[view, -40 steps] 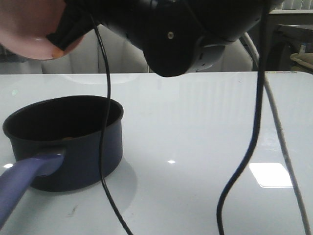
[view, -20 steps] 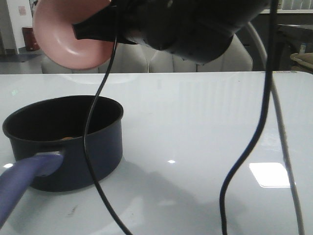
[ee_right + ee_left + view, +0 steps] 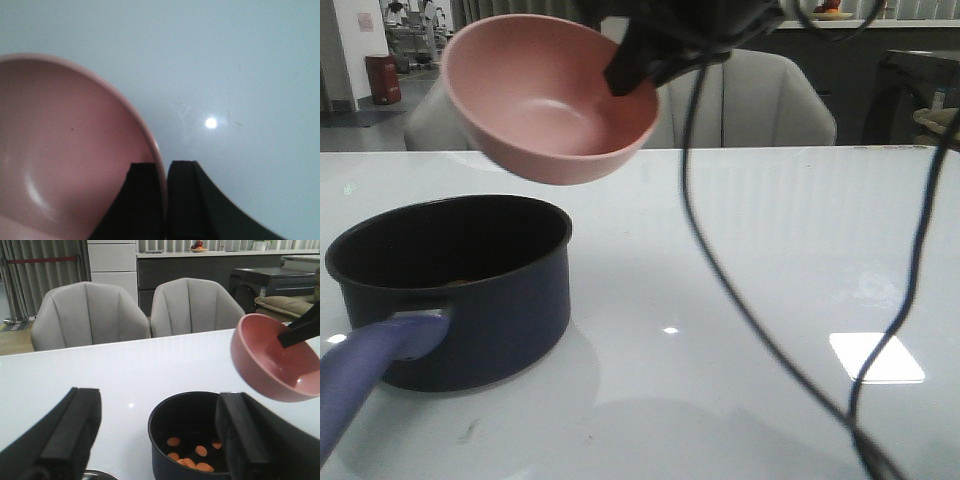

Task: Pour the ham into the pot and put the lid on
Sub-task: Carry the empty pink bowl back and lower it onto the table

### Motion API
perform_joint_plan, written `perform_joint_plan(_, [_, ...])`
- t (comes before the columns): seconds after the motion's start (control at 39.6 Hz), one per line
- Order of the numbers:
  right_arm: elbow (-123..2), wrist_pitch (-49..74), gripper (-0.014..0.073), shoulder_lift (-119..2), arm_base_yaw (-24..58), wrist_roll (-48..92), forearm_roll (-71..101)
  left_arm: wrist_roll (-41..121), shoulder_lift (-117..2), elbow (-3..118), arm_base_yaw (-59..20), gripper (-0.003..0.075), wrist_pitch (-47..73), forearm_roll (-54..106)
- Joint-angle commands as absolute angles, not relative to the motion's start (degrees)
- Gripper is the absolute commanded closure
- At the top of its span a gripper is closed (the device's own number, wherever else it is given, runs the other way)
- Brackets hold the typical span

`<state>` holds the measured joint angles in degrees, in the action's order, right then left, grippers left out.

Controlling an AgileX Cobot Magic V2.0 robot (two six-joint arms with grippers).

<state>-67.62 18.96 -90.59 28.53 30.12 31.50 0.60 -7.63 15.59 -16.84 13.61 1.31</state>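
The pot (image 3: 455,290) stands on the white bench (image 3: 750,260) near its front left corner, upright, its purple-blue handle (image 3: 365,375) reaching toward the front edge. In the left wrist view the ham (image 3: 192,457) lies as a few small orange pieces on the pot's black floor; from the front only a faint trace of it shows past the rim.

The pink bowl (image 3: 555,95) hangs in the air above the bench, off the surface, behind and a little to the right of the pot. It is tilted, and its pale inside shows bare in all three views. The right gripper (image 3: 165,200) holds it: its fingers (image 3: 187,200) are closed on the bowl's rim, one inside the wall and one outside.

The left gripper (image 3: 160,435) hovers on the front side of the pot, its fingers (image 3: 75,432) spread wide apart with nothing between them. A curved metal edge (image 3: 100,474) peeks into the left wrist view near that gripper; too little shows to say what it is. Black cables (image 3: 720,260) hang across the front view.
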Motion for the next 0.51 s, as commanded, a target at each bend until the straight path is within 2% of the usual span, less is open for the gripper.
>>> perform_joint_plan(0.0, [-69.33, 23.49, 0.0458, -86.26, 23.48, 30.02, 29.36, 0.0, -8.34, 17.14, -17.33, 0.0199, 8.83, 1.77])
perform_joint_plan(0.25, [-69.33, 35.06, 0.0458, -87.6, 13.88, 15.17, 17.74, 0.0, -8.34, 17.14, -17.33, 0.0199, 8.83, 1.77])
perform_joint_plan(0.48, [-69.33, 40.67, 0.0458, -93.17, 9.07, 14.21, 17.73, 0.0, -8.34, 17.11, -17.33, 0.0199, 9.08, 1.77])
